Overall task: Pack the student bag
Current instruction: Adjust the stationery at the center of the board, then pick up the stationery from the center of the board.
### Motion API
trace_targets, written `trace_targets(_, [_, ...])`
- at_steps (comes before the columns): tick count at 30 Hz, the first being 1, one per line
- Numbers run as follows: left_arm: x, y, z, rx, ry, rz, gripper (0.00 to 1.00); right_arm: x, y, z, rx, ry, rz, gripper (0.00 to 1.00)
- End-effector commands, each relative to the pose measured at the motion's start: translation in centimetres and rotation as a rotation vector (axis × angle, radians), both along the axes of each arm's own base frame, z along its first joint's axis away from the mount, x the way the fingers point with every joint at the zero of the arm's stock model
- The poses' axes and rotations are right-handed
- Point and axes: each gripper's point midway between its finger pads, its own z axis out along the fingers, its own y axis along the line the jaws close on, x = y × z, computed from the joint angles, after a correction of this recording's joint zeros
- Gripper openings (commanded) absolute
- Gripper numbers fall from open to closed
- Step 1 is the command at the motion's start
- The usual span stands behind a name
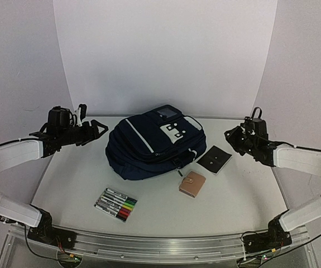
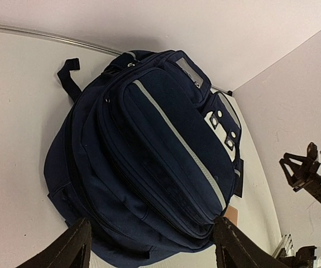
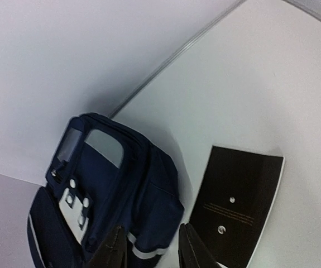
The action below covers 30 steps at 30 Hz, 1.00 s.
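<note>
The navy-blue student bag [image 1: 154, 142] lies zipped shut in the middle of the table, with white stripes and a white patch on its front pocket. It fills the left wrist view [image 2: 149, 156] and shows in the right wrist view [image 3: 110, 190]. My left gripper [image 1: 101, 132] hovers just left of the bag, open and empty, its jaws wide apart [image 2: 152, 237]. My right gripper [image 1: 230, 137] hovers to the right of the bag, open and empty [image 3: 149, 245], near a black booklet [image 3: 238, 201].
The black booklet [image 1: 214, 159] lies flat right of the bag. A tan wallet [image 1: 192, 184] lies in front of the bag. A pack of coloured markers [image 1: 115, 204] lies near the front left. A white curved backdrop stands behind.
</note>
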Motion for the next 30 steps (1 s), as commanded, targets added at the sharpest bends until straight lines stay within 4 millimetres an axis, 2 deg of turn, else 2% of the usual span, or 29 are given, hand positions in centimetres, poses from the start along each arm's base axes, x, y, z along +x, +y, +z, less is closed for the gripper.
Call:
trace_targets(1, [0.2, -0.5, 2.5, -0.015, -0.063, -0.016, 0.75, -1.4, 0.3, -6.0, -0.011, 0.18, 0.024, 0.43])
trace_targets(8, [-0.1, -0.2, 2.1, -0.009, -0.051, -0.006, 0.75, -1.7, -0.2, -10.7, -0.004, 0.31, 0.022, 0.5])
trace_targets(12, [-0.1, -0.1, 2.0, -0.008, -0.052, 0.0, 0.75, -1.7, -0.5, -12.6, -0.001, 0.352, 0.03, 0.53])
trace_targets(19, [-0.1, -0.1, 1.9, -0.007, -0.05, 0.0, 0.75, -1.9, -0.8, -15.0, -0.003, 0.407, 0.026, 0.51])
trace_targets(24, [-0.1, 0.0, 2.0, -0.001, -0.053, 0.003, 0.75, -1.8, -0.9, -15.9, 0.02, 0.409, 0.022, 0.49])
trace_targets(30, [0.0, 0.0, 2.2, 0.0, -0.055, 0.006, 0.75, -1.2, -0.7, -17.4, 0.062, 0.41, 0.012, 0.41])
